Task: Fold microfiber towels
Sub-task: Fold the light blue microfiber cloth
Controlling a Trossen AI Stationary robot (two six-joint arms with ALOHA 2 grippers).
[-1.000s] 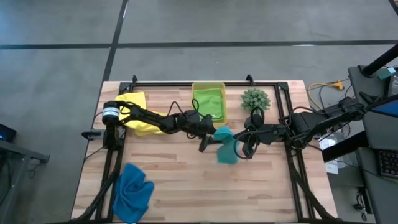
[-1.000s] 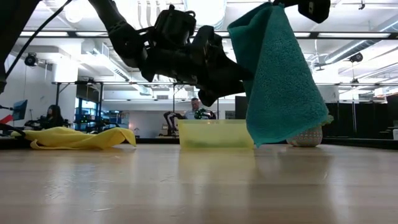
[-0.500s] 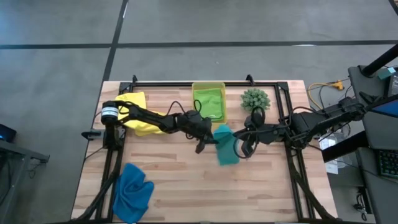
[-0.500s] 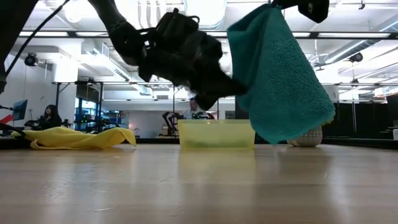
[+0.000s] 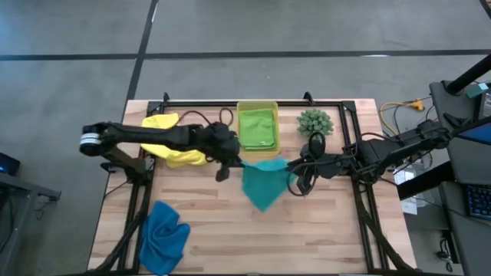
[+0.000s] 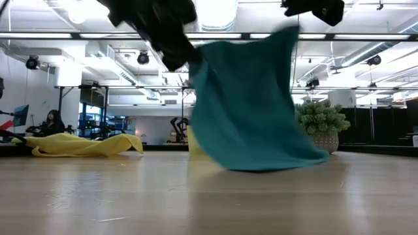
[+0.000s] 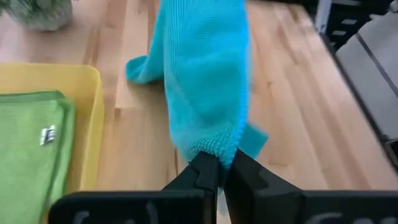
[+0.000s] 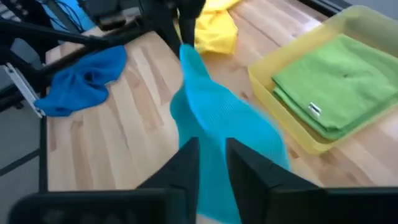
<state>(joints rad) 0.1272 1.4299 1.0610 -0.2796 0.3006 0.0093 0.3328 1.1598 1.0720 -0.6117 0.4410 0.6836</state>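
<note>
Landmark: yellow plastic bin (image 5: 257, 127) at the back middle of the table (image 5: 330, 230).
Blue towel (image 5: 163, 234): crumpled, well in front of the bin and off to the left, near the front edge; not yet folded.
Teal towel (image 5: 265, 181): just in front of the bin, stretched in the air between two grippers, lowest corner hanging close to the wood.
Left gripper (image 5: 229, 162): just in front of the bin's left corner, fingers (image 7: 204, 175) pinched together on one top corner of the teal towel.
Right gripper (image 5: 295, 170): in front of the bin's right side, opening to let go of the opposite top corner.
Step in hand: likely spreading the teal towel open before laying it flat.
Next move: probably letting the right gripper's corner fall free, so the cloth hangs from the left gripper.
Green towel (image 5: 258, 126): folded, lying inside the bin.
Yellow towel (image 5: 173, 141): heaped to the left of the bin.
Plant (image 5: 314, 122): right of the bin.
</note>
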